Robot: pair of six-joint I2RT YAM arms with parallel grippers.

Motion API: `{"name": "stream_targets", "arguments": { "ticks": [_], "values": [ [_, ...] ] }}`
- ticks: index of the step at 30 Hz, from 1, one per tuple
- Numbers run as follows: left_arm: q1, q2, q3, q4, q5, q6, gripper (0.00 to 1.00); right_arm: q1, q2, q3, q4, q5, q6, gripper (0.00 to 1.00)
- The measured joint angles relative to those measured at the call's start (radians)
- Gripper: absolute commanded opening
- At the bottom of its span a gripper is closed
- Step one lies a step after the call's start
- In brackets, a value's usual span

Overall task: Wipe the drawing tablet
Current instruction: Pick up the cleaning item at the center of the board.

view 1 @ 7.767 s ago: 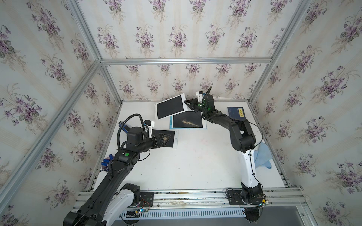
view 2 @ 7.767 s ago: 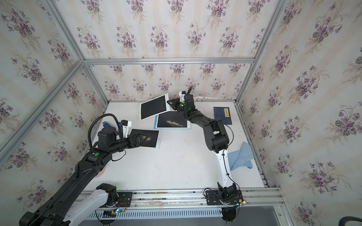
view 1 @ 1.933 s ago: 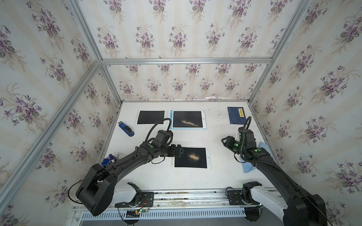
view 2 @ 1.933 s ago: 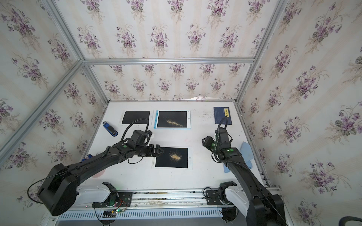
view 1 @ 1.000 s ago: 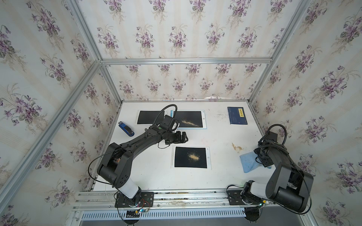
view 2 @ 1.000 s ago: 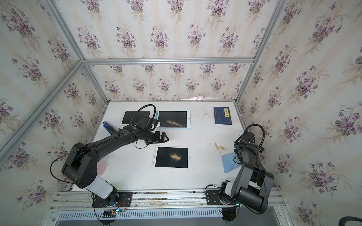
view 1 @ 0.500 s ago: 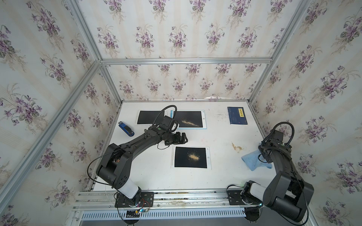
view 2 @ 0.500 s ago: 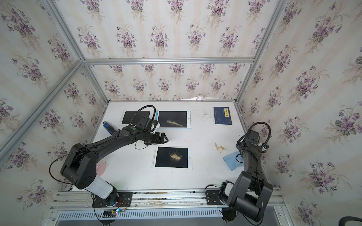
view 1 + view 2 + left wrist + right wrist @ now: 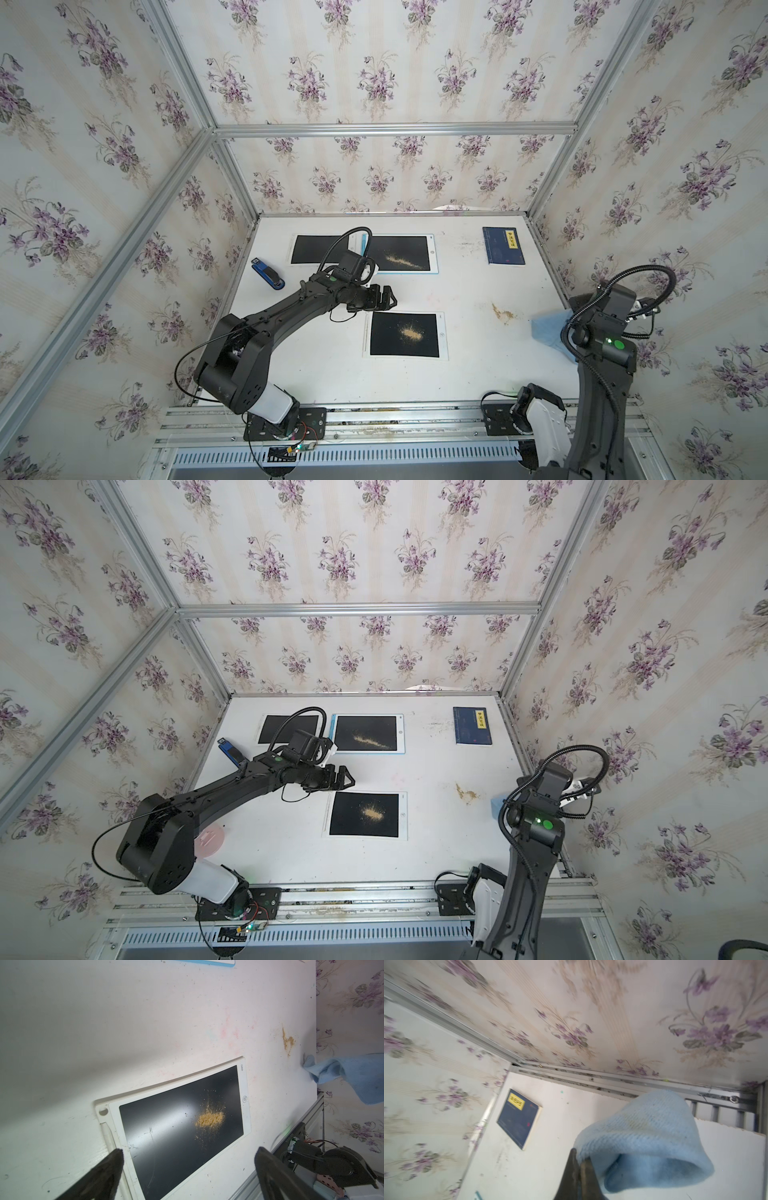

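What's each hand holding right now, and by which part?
The right hand is shut on the blue cloth, pinching a fold at its edge. The left hand is open and holds nothing.

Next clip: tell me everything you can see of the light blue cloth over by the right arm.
The light blue knitted-looking cloth looks soft and ribbed, with faint yellowish marks on its upper side. It is bunched into a drooping, hood-like fold, pinched at one edge by the shut right gripper. It hangs at the right edge of the white table. In both top views the cloth is partly hidden behind the right arm. Whether its lowest corner touches the table cannot be told.
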Motion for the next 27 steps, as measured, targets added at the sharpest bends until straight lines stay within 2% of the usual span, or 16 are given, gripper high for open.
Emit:
{"name": "stream_targets", "arguments": {
  "ticks": [3,12,19,27],
  "values": [
    [0.002,-0.023,-0.019,0.017,0.008,0.0,1.0,0.027,-0.014,0.069,0.022,-0.02,-0.008,0.0],
    [0.026,-0.103,-0.029,0.028,0.009,0.01,1.0,0.06,-0.119,0.099,0.024,-0.283,-0.036,0.0],
    [0.049,-0.179,-0.03,0.024,0.002,0.016,1.0,0.185,-0.226,0.123,0.028,-0.428,-0.095,0.0],
    [0.069,-0.229,-0.048,0.013,-0.014,0.022,1.0,0.204,-0.249,0.042,0.189,-0.738,-0.072,0.0]
  ]
}}
